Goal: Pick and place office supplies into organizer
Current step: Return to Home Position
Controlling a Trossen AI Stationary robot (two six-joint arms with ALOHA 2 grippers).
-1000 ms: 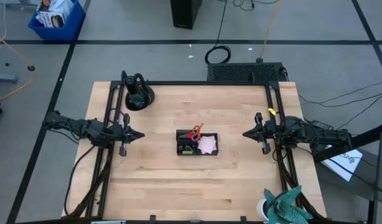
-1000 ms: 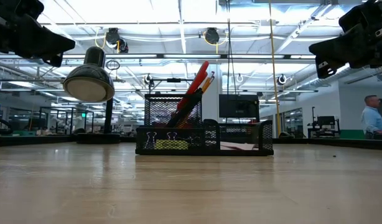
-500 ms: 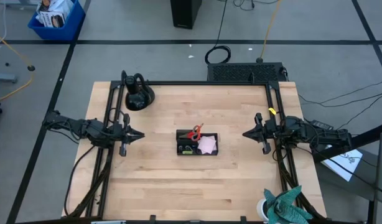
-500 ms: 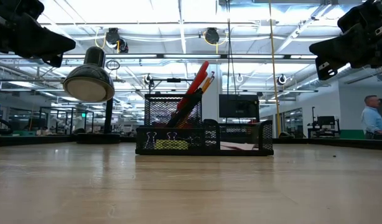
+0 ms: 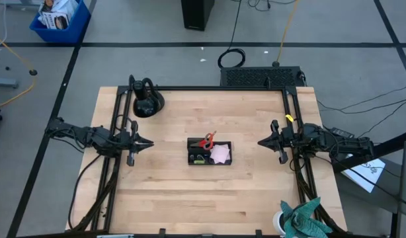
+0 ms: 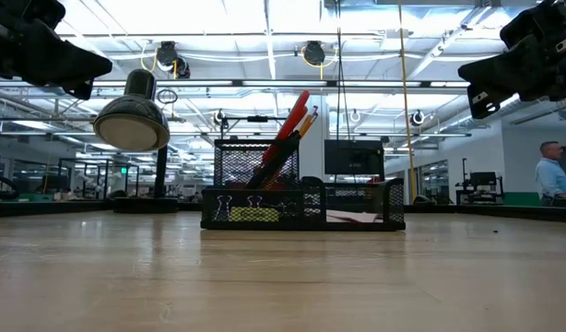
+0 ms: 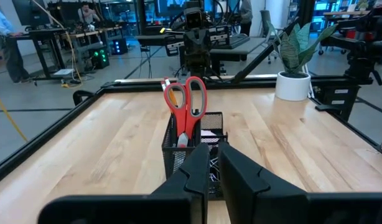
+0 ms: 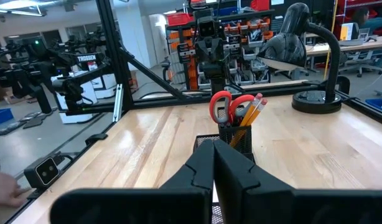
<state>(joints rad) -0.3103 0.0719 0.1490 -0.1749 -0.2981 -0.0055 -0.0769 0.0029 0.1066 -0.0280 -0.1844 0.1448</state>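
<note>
The black mesh organizer stands at the table's middle. In it are the red-handled scissors, handles up, two orange pencils, a pink notepad, small black clips and a yellow-green piece. My left gripper hangs level above the table's left side and points at the organizer; the left wrist view shows a narrow gap between its fingers. At the right side my right gripper also hangs level, its fingers shut on nothing.
A black desk lamp stands at the far left corner of the table. A potted plant stands at the near right corner. Black frame rails run along the table's far, left and right edges. A person stands far off in the room.
</note>
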